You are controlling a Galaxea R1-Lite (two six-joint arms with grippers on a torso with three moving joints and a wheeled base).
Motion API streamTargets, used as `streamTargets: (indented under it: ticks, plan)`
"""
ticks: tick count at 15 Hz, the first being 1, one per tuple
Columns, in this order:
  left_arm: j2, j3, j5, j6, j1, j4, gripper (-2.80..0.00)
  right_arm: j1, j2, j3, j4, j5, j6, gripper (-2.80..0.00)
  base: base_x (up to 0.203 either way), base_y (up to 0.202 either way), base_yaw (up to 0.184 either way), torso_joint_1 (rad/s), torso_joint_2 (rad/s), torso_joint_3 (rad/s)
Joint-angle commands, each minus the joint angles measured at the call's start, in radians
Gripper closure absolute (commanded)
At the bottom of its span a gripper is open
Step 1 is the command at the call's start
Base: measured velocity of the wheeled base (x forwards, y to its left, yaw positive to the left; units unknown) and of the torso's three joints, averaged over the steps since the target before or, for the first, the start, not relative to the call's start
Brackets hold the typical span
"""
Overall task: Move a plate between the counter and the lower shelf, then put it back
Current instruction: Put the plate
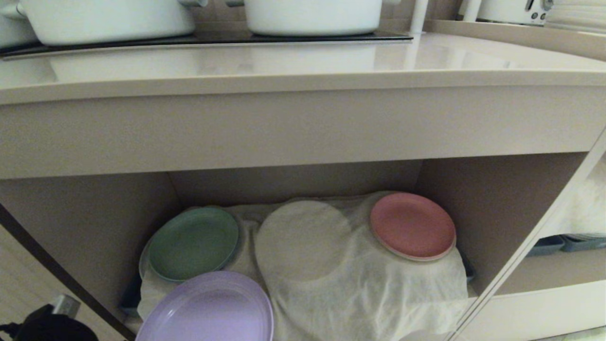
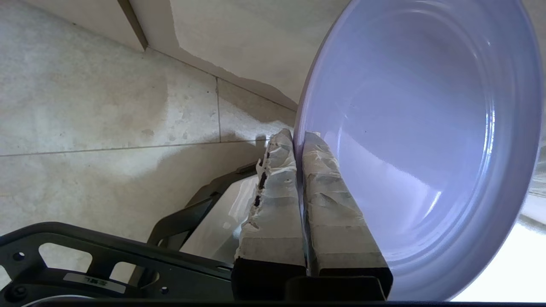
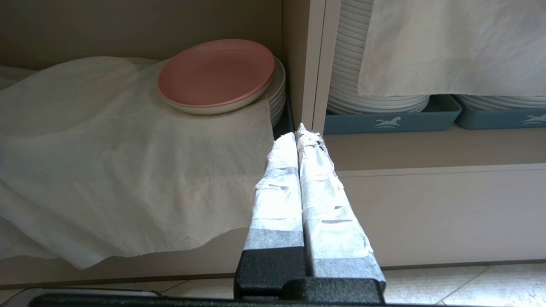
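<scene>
The lavender plate (image 1: 208,308) hangs low at the front left of the lower shelf (image 1: 85,227), in front of its opening. My left gripper (image 2: 297,137) is shut on the plate (image 2: 426,128), one finger on each side of the rim, and the plate is tilted over the tiled floor. The beige counter (image 1: 303,66) runs across above the shelf. My right gripper (image 3: 298,132) is shut with nothing in it, low in front of the shelf's right divider.
A white cloth (image 1: 369,289) drapes the shelf base, with a green plate (image 1: 193,244) and a pink plate (image 1: 412,225) resting on it. Two white pots (image 1: 312,16) stand on the hob. Stacked white plates (image 3: 384,85) in blue trays fill the neighbouring compartment.
</scene>
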Motion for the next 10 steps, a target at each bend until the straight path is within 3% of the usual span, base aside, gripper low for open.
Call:
streamTargets:
  ticks: [1, 10]
  plan:
    - [0.000, 0.000, 0.003, -0.006, -0.007, 0.001, 0.00, 0.000, 0.001, 0.000, 0.000, 0.001, 0.000, 0.00, 0.000, 0.000, 0.000, 0.000, 0.00, 0.000]
    - [-0.001, 0.002, 0.001, -0.012, -0.023, 0.001, 0.00, 0.000, 0.001, 0.000, 0.000, 0.001, 0.000, 0.00, 0.000, 0.000, 0.000, 0.000, 0.00, 0.000]
